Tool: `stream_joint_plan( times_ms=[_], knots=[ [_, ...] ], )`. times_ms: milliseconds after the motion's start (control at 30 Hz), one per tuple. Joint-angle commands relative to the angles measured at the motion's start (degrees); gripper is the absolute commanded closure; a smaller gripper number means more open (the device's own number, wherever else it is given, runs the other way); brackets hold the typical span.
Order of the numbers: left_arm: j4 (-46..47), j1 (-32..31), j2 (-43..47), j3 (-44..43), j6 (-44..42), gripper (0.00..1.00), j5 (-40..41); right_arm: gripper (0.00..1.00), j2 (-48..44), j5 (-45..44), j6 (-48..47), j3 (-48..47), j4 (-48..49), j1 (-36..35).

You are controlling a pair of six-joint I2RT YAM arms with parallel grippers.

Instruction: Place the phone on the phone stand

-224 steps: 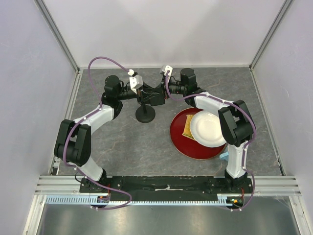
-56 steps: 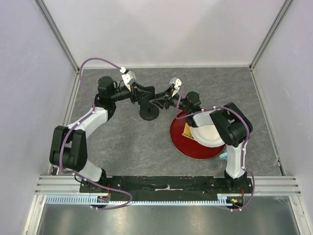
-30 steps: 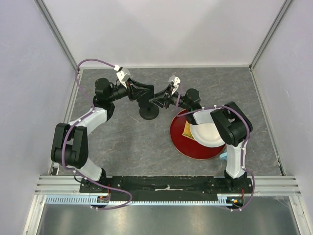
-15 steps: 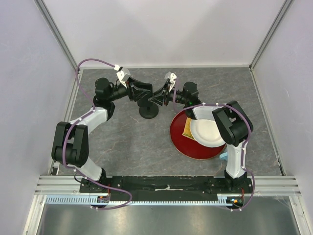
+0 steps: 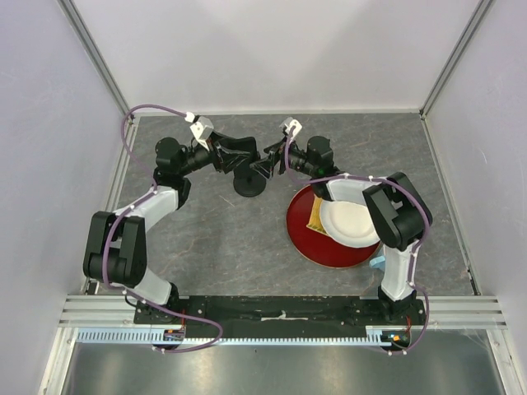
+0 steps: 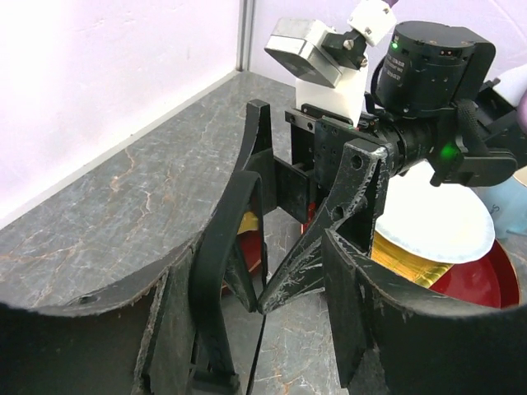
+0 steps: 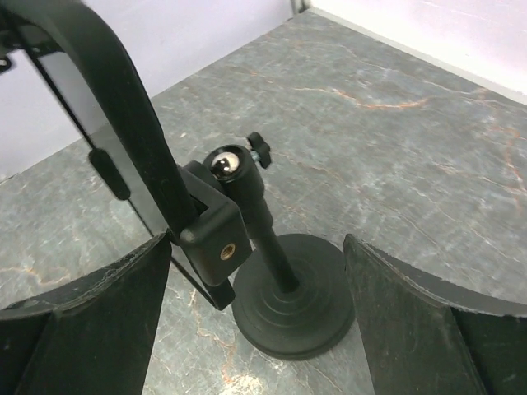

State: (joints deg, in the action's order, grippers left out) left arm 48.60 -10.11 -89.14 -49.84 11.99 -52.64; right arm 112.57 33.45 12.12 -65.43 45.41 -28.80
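The phone stand [image 7: 292, 317] has a round disc base, a thin post with a ball joint and a clamp head [image 7: 216, 234]. The phone [image 7: 115, 169] stands upright in the clamp, behind its curved arm. In the left wrist view the phone [image 6: 262, 329] shows edge-on as a thin black line. My right gripper [image 7: 257, 243] is open wide on either side of the stand and touches nothing. My left gripper [image 6: 259, 276] is open from the opposite side, with the clamp arm and the phone's edge between its fingers, untouched. From above, both grippers [image 5: 243, 152] [image 5: 269, 160] meet over the stand's base [image 5: 249, 184].
A red plate [image 5: 309, 243] lies right of the stand, with a white plate [image 5: 350, 216] and a yellow packet [image 5: 315, 216] on it. A small light-blue thing [image 5: 376, 262] sits by the right arm. Walls close in at the back and sides.
Both grippers have opened their jaws over the last second, the right one widely. The phone stays in the stand's clamp. The left arm has drawn back slightly to the left.
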Motion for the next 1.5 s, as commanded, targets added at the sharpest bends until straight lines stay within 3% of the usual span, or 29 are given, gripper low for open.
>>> stream_joint_plan(
  times_ms=[0, 233, 367, 467, 600, 767, 933, 1100, 1467],
  knots=[
    [4.75, 0.7, 6.08, 1.76, 1.81, 0.36, 3.24, 0.08, -4.64, -10.77, -1.92, 1.53, -3.04, -0.99],
    [2.2, 1.32, 8.9, 2.38, 0.67, 0.34, 4.65, 0.02, -6.93, -16.57, -2.89, 2.67, -4.98, -3.81],
    [1.68, 2.2, 9.08, 3.08, 0.84, 0.34, 7.55, 0.02, -9.21, -24.98, -3.15, 3.47, -5.41, -6.27],
    [0.63, 2.2, 9.43, 3.79, 0.05, 0.34, 12.64, 0.02, -9.92, -30.1, -2.89, 2.5, -7.26, -9.43],
    [-1.05, 2.46, 10.83, 4.67, -0.83, 0.35, 19.06, 0.02, -11.94, -44.9, -3.16, 1.62, -9.89, -14.35],
    [1.93, 2.64, 13.11, 7.21, 1.37, 0.36, 22.75, 0.02, -14.31, -51.11, -1.22, 2.15, -11.56, -16.11],
    [-1.13, 3.08, 15.14, 8.62, 2.51, 0.37, 34.34, 0.02, -14.4, -58.75, 0.88, -0.83, -15.08, -19.28],
    [-2.37, 3.87, 15.14, 10.2, 4.27, 0.36, 43.66, 0.02, -12.12, -61.48, 1.59, -6.89, -20.53, -21.12],
    [0.88, 3.87, 13.73, 11.96, 4.89, 0.35, 45.7, 0.02, -7.29, -64.47, -1.83, -14.11, -23.34, -24.81]
  ],
)
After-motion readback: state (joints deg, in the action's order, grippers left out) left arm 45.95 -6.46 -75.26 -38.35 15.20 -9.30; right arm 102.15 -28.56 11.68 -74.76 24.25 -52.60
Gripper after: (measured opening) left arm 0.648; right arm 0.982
